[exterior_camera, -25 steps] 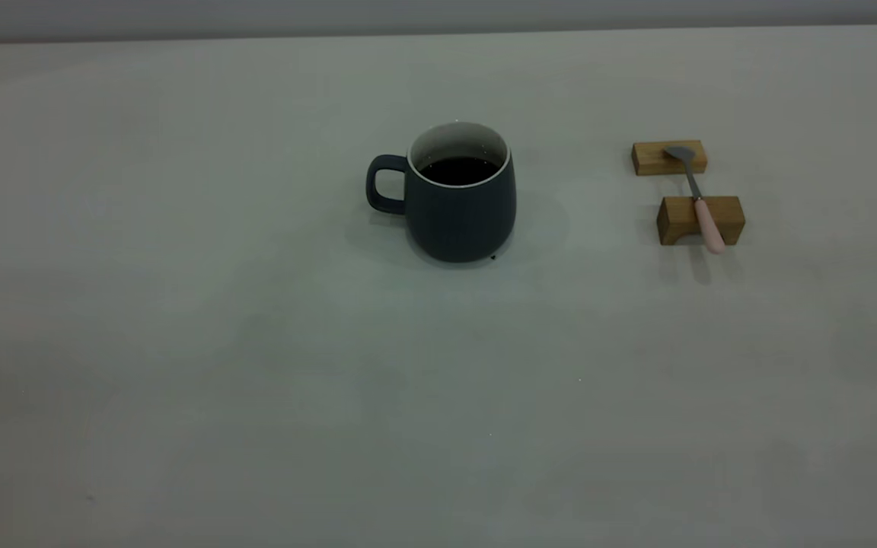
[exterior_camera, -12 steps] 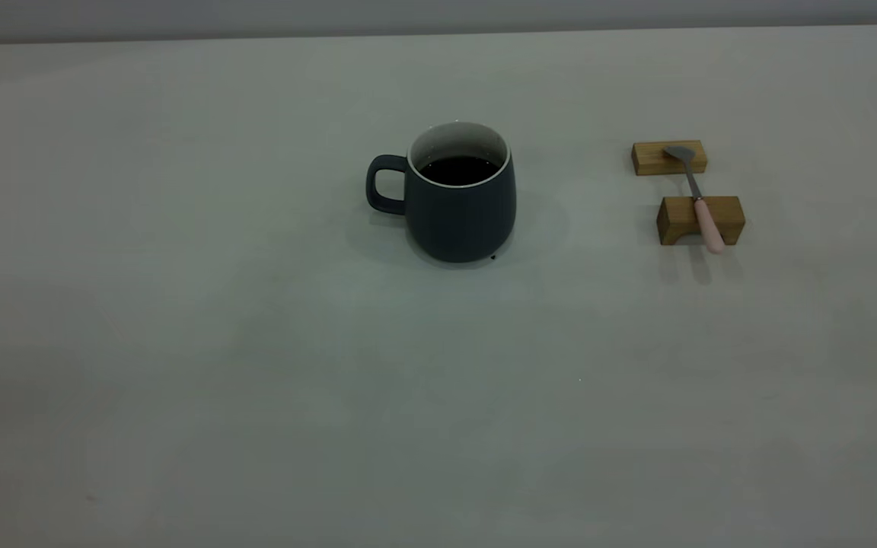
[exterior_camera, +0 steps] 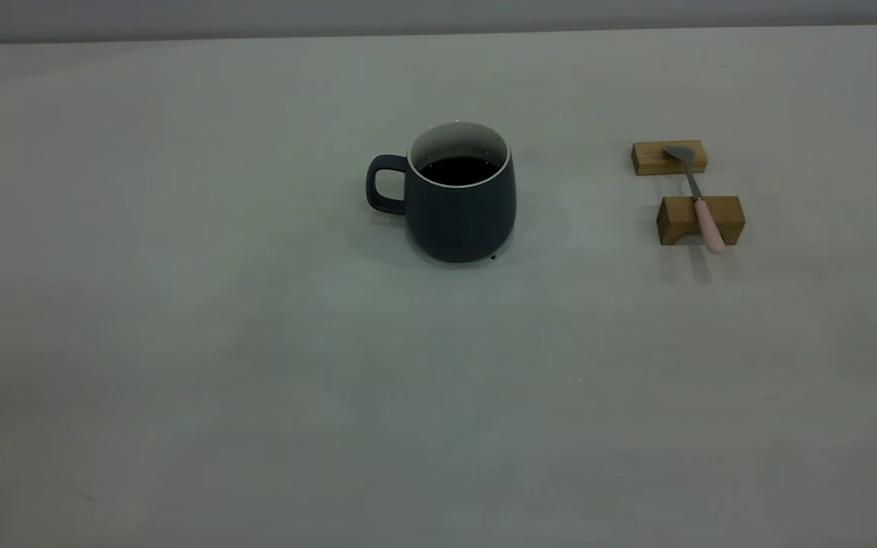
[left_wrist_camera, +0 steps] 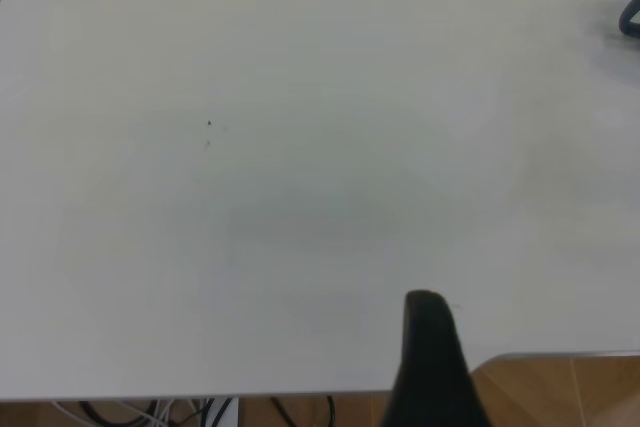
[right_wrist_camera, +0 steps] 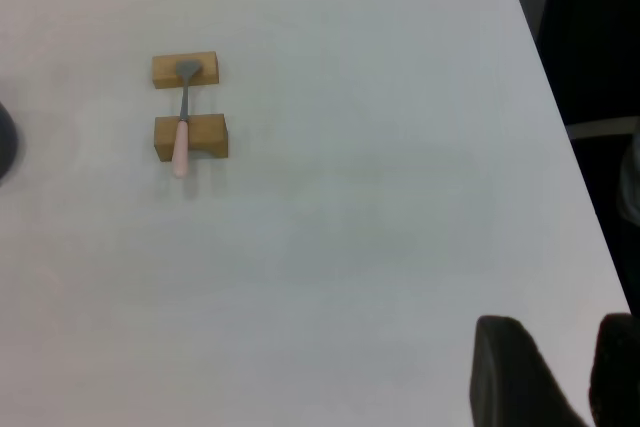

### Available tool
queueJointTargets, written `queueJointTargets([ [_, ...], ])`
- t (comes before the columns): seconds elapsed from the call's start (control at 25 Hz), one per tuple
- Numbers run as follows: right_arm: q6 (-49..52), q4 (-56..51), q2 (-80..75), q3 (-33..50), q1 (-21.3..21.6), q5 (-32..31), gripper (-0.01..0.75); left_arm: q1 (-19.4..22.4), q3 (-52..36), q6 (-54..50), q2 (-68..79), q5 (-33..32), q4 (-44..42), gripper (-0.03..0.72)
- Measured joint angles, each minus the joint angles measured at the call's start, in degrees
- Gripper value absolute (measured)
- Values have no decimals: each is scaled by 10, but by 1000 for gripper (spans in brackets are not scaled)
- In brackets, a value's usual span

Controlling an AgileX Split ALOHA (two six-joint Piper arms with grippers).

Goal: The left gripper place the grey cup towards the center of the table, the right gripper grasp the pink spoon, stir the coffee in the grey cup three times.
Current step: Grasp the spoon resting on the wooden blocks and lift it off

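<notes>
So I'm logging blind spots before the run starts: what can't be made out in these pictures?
- Left tool: left wrist view shows one dark finger, cut by the frame edge; state unclear.
- Right tool: two finger stubs cut by the edge in right wrist view.
- Grey cup: only a handle sliver in left wrist view.
- Both arms: outside exterior view.

The cup (exterior_camera: 460, 194) stands mid-table (exterior_camera: 256, 342), coffee (exterior_camera: 459, 170) in it, handle at nine o'clock. The spoon (exterior_camera: 697, 199) lies at three o'clock, across two blocks (exterior_camera: 682, 221).
</notes>
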State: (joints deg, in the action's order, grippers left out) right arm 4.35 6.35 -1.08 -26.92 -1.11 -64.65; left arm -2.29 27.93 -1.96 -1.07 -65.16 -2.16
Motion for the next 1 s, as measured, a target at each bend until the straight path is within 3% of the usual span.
queueJointTargets([
  [0.36, -4, 5, -5, -2, 0, 0, 238, 0, 0, 0, 0, 0, 0, 592],
  [0.52, -5, 23, -92, -39, 0, 18, 272, 0, 0, 0, 0, 0, 0, 592],
  [0.64, -4, 28, -216, -79, 0, 48, 356, 0, 0, 0, 0, 0, 0, 592],
  [0.88, -4, 21, -503, -137, 0, 165, 620, 0, 0, 0, 0, 0, 0, 592],
  [1.0, -6, 3, -648, -174, 0, 197, 694, 0, 0, 0, 0, 0, 0, 592],
])
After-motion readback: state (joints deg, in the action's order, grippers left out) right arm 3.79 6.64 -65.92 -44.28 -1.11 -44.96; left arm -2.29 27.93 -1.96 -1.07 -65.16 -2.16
